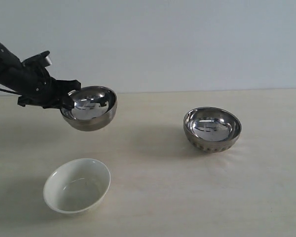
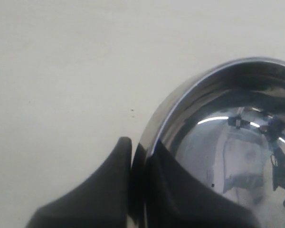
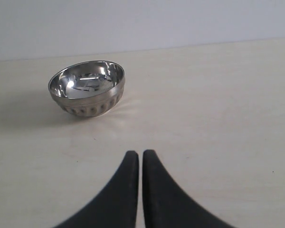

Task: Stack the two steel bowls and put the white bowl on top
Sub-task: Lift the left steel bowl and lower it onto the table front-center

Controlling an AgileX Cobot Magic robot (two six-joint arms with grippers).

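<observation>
Stacking stands at its first step, by my reading: your left gripper [image 1: 65, 100] is clamped on the rim of the smooth steel bowl [image 1: 90, 109], one finger outside the wall and one inside. The bowl hangs clear of the table [image 1: 158, 207] at the left rear, tipped so that its mouth partly faces the exterior view. The ribbed steel bowl [image 1: 212, 129] sits upright on the table well apart to the right. The white bowl [image 1: 78, 185] sits upright near the front left, below and in front of the held one. All three bowls show nothing inside but reflections or bare glaze; neither steel bowl is nested yet, and the white bowl lies untouched. Your right gripper [image 3: 140, 159] has its fingers pressed together on nothing, with the ribbed bowl some way ahead of it. The next move, as I judge it, calls for you to bring the smooth bowl forward to the front centre of the table, beside the white bowl, and lower it before you let go. A rim pinch on polished steel may slip or swing, so go gently. Once the steel bowls are stacked, the white bowl goes on top.
</observation>
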